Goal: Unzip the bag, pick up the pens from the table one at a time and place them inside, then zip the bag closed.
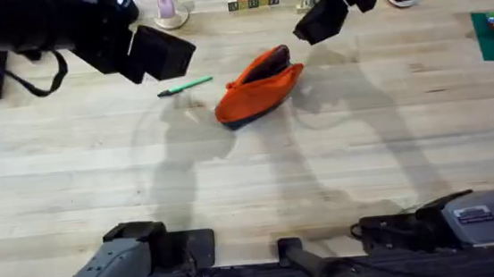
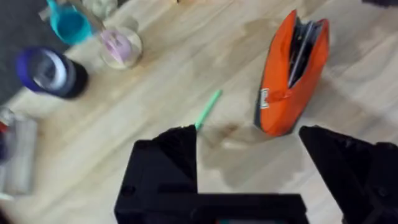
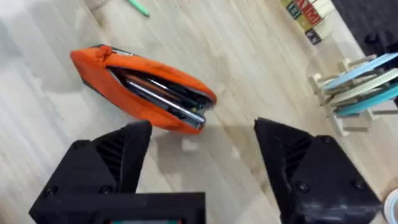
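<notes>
Left gripper (image 2: 249,158): jaws spread wide, empty, raised above the table (image 1: 252,192). Pen (image 1: 185,86) just ahead of the jaws, flat on the wood, long axis running toward the bag (image 1: 260,87), dark tip end pointing away from it. Pen and bag near, not touching. Bag unzipped, mouth gaping, pens already inside. Right gripper (image 3: 202,165): jaws released, empty, hanging beyond the bag's far end. Nearer to the pen: left arm, judged best placed for the pick.
</notes>
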You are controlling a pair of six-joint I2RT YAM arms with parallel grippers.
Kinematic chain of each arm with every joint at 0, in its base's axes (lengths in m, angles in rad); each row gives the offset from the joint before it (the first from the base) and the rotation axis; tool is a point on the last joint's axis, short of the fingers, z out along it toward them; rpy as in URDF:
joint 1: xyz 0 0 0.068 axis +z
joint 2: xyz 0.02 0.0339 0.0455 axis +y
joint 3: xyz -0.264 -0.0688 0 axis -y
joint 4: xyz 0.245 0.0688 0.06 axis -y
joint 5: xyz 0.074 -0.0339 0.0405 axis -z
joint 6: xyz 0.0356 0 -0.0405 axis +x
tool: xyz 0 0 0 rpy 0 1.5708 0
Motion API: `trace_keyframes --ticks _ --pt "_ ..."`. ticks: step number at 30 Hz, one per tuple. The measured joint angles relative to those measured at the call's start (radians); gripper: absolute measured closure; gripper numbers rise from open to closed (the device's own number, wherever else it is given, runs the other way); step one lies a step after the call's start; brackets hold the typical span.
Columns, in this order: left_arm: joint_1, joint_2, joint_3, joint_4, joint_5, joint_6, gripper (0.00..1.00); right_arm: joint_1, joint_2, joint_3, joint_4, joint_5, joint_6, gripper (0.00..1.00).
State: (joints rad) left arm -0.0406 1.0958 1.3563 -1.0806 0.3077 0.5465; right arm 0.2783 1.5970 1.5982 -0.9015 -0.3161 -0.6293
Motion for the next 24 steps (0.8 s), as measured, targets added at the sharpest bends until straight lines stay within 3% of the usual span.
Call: trace_keyframes --ticks 6,10,16,24 --pt "0.000 0.070 0.001 0.007 -0.023 0.201 0.007 0.000 0.000 0.000 -0.028 0.000 0.040 0.005" --pt "0.000 0.174 0.001 0.013 -0.054 0.293 0.008 0.000 0.000 0.000 -0.047 0.000 0.085 0.005" --pt "0.000 0.304 0.000 0.048 -0.114 0.389 0.008 0.000 0.000 0.000 -0.073 0.000 0.154 0.005" --pt "0.000 0.402 0.001 0.079 -0.120 0.434 0.008 0.000 0.000 0.000 -0.090 -0.003 0.181 0.005"
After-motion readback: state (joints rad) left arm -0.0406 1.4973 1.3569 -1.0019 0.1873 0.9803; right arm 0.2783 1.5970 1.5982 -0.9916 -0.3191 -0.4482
